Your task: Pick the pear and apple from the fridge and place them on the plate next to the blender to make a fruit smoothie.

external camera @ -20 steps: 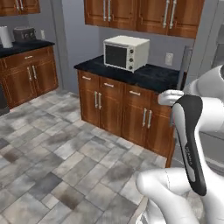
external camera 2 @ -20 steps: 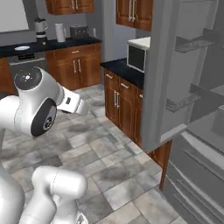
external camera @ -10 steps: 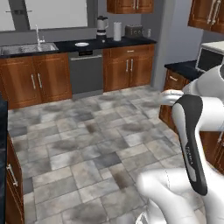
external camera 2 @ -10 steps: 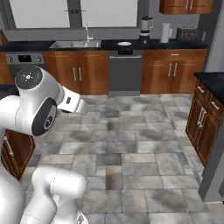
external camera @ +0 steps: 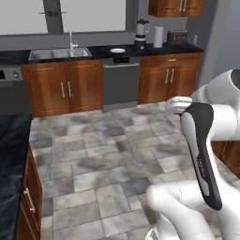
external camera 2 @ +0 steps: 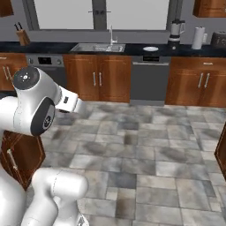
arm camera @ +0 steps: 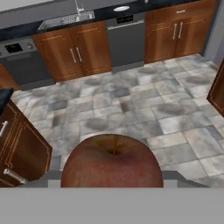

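— So, holding what, and why so close in to the camera?
— Closed on the apple (arm camera: 111, 161), by the look of the hand view: reddish-brown fruit sitting right at the end effector (arm camera: 111, 186), stem dimple turned up toward the lens. Fingertips themselves hidden behind the fruit, so grip judged from the way it hangs there over bare floor with nothing under it. Tucked in tight, probably to keep it from swinging loose while the base drives.

— And the drop-off?
— Far ahead of the end effector, across the tiled floor. White plate (external camera: 117, 50) lying on the dark tabletop (external camera: 183, 47) above the dishwasher, with the blender (external camera: 141, 32) just beside it toward the paper-towel roll (external camera: 158, 36). Same pair visible from the right base view: plate (external camera 2: 150, 49), blender (external camera 2: 176, 31). Placed there because the fruit is meant for the smoothie, presumably.

— Anything on the plate already?
— Too small to tell. No pear made out anywhere.

— Stage of the job?
— Carrying leg, most likely: apple in hand, plate well apart from it. Next call would be closing the gap to that tabletop before any lowering; main risk a slip of the round fruit in transit.
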You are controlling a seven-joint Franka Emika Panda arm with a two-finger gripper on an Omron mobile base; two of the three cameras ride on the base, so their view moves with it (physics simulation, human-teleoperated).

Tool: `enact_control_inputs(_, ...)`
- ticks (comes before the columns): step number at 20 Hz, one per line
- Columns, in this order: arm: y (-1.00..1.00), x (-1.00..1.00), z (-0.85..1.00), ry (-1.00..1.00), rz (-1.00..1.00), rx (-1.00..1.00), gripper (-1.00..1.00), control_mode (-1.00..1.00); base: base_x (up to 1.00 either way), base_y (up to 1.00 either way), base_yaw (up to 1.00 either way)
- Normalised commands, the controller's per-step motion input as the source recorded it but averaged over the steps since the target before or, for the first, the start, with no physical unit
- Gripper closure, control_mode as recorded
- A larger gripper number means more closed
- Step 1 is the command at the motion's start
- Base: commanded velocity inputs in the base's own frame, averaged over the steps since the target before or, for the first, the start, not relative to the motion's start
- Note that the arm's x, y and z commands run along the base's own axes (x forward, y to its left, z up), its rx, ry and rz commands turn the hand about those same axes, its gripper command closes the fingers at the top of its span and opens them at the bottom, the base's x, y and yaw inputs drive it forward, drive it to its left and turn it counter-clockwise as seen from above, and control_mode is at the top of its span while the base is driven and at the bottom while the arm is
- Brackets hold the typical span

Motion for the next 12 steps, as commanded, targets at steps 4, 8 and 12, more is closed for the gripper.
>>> enact_control_inputs(4,0.0,0.0,0.0,0.0,0.0,0.0,1.0,1.0,1.0,-0.48,0.11)
enact_control_inputs(8,0.0,0.0,0.0,0.0,0.0,0.0,1.0,1.0,1.0,-0.62,0.09)
enact_control_inputs(12,0.0,0.0,0.0,0.0,0.0,0.0,1.0,1.0,1.0,-0.92,0.0)
